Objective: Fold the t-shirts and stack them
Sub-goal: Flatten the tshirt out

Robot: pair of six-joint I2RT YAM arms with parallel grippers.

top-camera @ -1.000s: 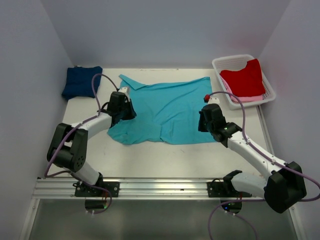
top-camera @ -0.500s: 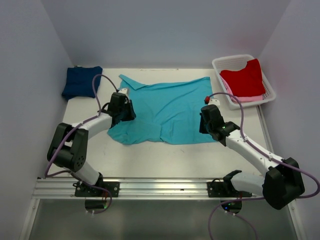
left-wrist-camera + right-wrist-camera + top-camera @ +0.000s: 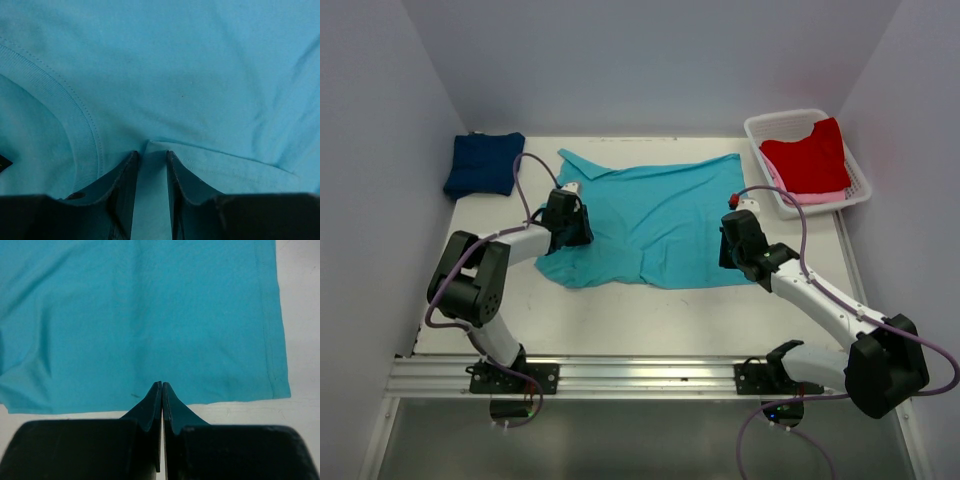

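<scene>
A turquoise t-shirt (image 3: 660, 220) lies spread flat mid-table. My left gripper (image 3: 576, 222) is low over its left part beside the ribbed collar (image 3: 75, 125). Its jaws (image 3: 151, 152) stand a little apart, and a strip of the turquoise cloth (image 3: 200, 75) lies loose between them. My right gripper (image 3: 728, 258) is at the shirt's near right edge, close to the corner. Its fingers (image 3: 161, 385) are pressed together, tips well above the cloth (image 3: 150, 315), with no pucker and nothing seen between them. A navy t-shirt (image 3: 483, 165) lies folded at the back left.
A white slotted basket (image 3: 807, 118) at the back right holds a red t-shirt (image 3: 807, 158) on top of a pink one (image 3: 820, 197). Walls close in on the left, back and right. A metal rail (image 3: 640, 375) runs along the near edge.
My left jaws have spread apart over the cloth, and the left arm's elbow has swung rightwards. The right gripper has stayed shut and edged slightly nearer.
</scene>
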